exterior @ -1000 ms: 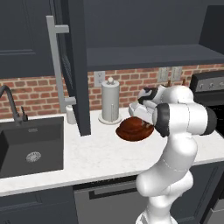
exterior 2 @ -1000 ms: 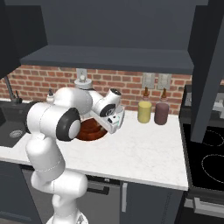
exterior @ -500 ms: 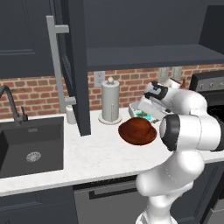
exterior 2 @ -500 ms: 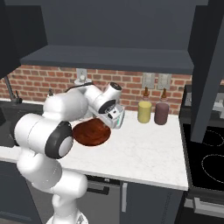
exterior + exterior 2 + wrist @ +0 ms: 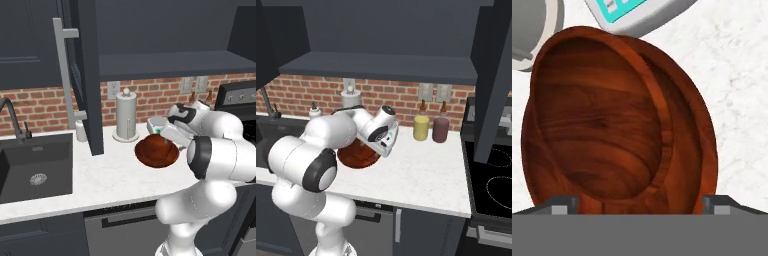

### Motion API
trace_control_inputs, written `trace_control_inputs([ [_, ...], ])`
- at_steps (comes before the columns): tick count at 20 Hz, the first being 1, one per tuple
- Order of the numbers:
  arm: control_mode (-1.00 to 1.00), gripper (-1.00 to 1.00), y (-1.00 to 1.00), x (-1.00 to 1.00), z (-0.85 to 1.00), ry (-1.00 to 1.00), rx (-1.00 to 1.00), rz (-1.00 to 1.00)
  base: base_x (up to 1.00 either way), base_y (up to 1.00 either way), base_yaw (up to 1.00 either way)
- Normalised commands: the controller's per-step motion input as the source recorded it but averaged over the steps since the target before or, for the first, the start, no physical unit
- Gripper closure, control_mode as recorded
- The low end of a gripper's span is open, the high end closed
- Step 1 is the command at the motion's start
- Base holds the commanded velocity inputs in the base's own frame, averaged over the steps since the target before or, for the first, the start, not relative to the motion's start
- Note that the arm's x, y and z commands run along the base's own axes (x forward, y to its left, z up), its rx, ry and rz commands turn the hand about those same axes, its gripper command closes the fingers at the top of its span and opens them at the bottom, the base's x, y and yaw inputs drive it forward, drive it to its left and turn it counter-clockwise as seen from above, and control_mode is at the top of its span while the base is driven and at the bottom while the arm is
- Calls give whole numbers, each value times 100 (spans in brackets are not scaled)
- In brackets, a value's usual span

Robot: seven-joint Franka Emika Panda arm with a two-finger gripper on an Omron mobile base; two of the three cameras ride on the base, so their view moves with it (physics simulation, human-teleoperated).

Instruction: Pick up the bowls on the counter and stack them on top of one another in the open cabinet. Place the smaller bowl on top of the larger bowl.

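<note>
white counter (image 5: 100, 175), no legible writing, hand (image 5: 640, 202) spread around larger bowl (image 5: 612, 125)

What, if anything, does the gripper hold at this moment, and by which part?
Nothing is held. The gripper is open, its fingertips wide apart at the near rim of the larger bowl, which rests on the counter.

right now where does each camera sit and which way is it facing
Left base view: behind the arm's left, facing the white speckled counter and black sink; arm at lower right.
Right base view: behind its right, facing the same counter and the pale-yellow and maroon bottles; arm at lower left.
Hand view: on the hand, looking into the wide reddish-brown wooden bowl; both fingertips at the bottom.
Shared: all three show the bowl.
</note>
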Motion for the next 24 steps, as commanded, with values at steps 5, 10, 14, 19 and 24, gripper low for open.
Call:
trace_control_inputs([
  [5, -100, -100, 0, -1, -32, 5, -1, 7, 0, 0, 0],
  [10, -100, -100, 0, 0, -41, 11, -3, 4, 0, 0, 0],
  [14, -100, -100, 0, -1, -28, 6, -3, 3, 0, 0, 0],
  [19, -100, -100, -3, -45, 22, -7, 1, 3, 0, 0, 0],
  [24, -100, -100, 0, -1, 0, 0, 0, 1, 0, 0, 0],
])
